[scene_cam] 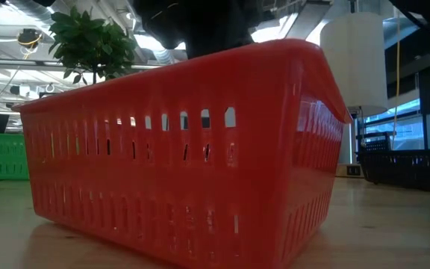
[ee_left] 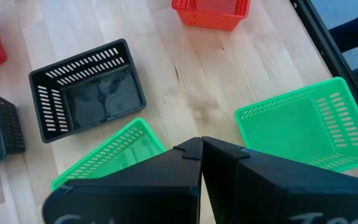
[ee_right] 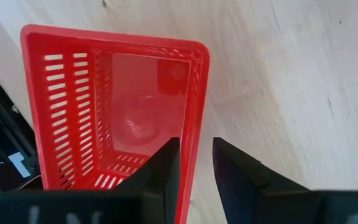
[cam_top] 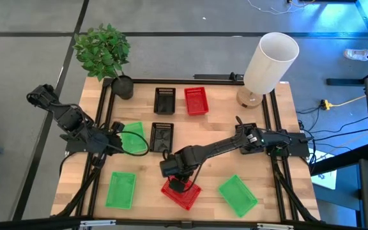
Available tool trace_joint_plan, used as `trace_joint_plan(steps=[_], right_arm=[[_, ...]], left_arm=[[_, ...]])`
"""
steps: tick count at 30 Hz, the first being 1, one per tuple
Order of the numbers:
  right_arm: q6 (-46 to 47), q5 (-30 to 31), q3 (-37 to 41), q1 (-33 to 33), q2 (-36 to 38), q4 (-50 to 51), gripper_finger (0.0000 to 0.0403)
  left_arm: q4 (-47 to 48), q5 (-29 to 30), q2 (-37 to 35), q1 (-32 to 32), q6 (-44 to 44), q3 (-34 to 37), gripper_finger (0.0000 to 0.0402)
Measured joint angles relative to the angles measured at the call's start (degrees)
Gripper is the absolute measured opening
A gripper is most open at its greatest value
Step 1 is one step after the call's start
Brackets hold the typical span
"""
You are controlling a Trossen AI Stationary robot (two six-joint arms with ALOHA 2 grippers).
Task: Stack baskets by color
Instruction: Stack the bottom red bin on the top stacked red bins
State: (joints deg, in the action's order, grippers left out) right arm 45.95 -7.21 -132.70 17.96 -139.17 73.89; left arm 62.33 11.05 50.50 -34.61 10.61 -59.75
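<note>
A red basket (cam_top: 183, 193) sits on its base near the table's front edge, filling the low view (scene_cam: 185, 149). My right gripper (ee_right: 196, 158) is over it, pointing down and open, its fingers astride one long wall. A second red basket (cam_top: 196, 100) and a black basket (cam_top: 165, 99) sit at the back, and another black one (cam_top: 162, 136) sits mid-table. Green baskets lie at front left (cam_top: 121, 189), front right (cam_top: 238, 195) and mid-left (cam_top: 133, 137). My left gripper (ee_left: 201, 149) hangs shut and empty above the mid-left green basket (ee_left: 107, 155). My right gripper comes from above, one finger (ee_right: 163, 165) inside the red basket and one (ee_right: 232, 168) outside, across its long wall (ee_right: 194, 134). A strip of bare wood shows between the wall and the outer finger. Whether the inner finger touches the wall I cannot tell.
A potted plant (cam_top: 104, 54) stands at the back left corner and a tall white lampshade (cam_top: 270, 61) at the back right. A black frame rail (cam_top: 190, 81) runs around the work area. Bare wood lies between the front baskets.
</note>
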Motion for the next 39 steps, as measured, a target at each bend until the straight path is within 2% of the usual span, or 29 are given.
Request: trace_joint_plan(steps=[33, 36, 39], right_arm=[[-4.57, 0.16, 0.00, -0.22, -6.36, -4.54, 0.0094], [-4.59, 0.10, 0.00, -0.22, -6.64, -5.55, 0.0082], [-4.63, 0.09, 0.00, -0.27, -6.64, -6.75, 0.0040]], left_arm=[[-0.02, -0.01, -0.02, 0.02, -0.02, -0.02, 0.0000], [-0.02, 0.00, 0.00, 0.02, -0.07, -0.02, 0.0000], [-0.02, 0.00, 0.00, 0.02, -0.13, -0.02, 0.0000]])
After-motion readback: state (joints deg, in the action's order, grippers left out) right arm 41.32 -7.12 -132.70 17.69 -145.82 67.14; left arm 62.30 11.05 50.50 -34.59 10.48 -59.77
